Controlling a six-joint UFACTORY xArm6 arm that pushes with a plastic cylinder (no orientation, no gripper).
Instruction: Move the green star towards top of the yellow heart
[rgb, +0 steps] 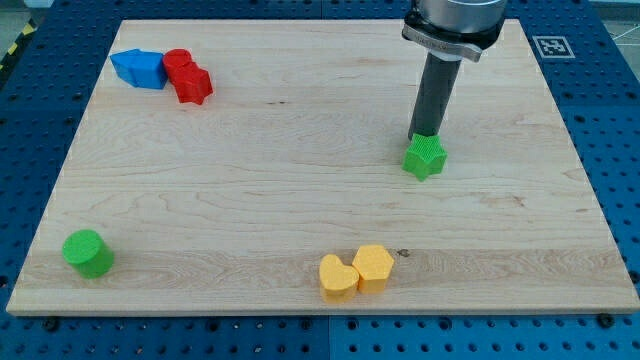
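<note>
Pale wood makes up the board (300, 150), which lies on a blue perforated table (40, 60) and fills most of the view. The green star (425, 158) sits right of centre, well clear of the board's right edge and roughly midway between its top and bottom edges. My tip (424, 136) rests against the star's upper side, touching it or very nearly so; the dark rod rises straight up from there to the view's top. The rod has no fingers, so there is no grip to report.

The yellow heart (337, 277) lies near the bottom edge, a little right of centre, and touches a yellow hexagonal block (374, 267) on its right. Bare wood lies between the star and this pair, and the star stands above and to the right of the heart.

A green cylinder (88, 253) stands close to the bottom-left corner. At the upper left, 4 blocks cluster: a blue triangular block (139, 69) and a blue cube and, to their right, a red cylinder and a red star, all near the top edge. The board's middle and right side carry nothing else.
</note>
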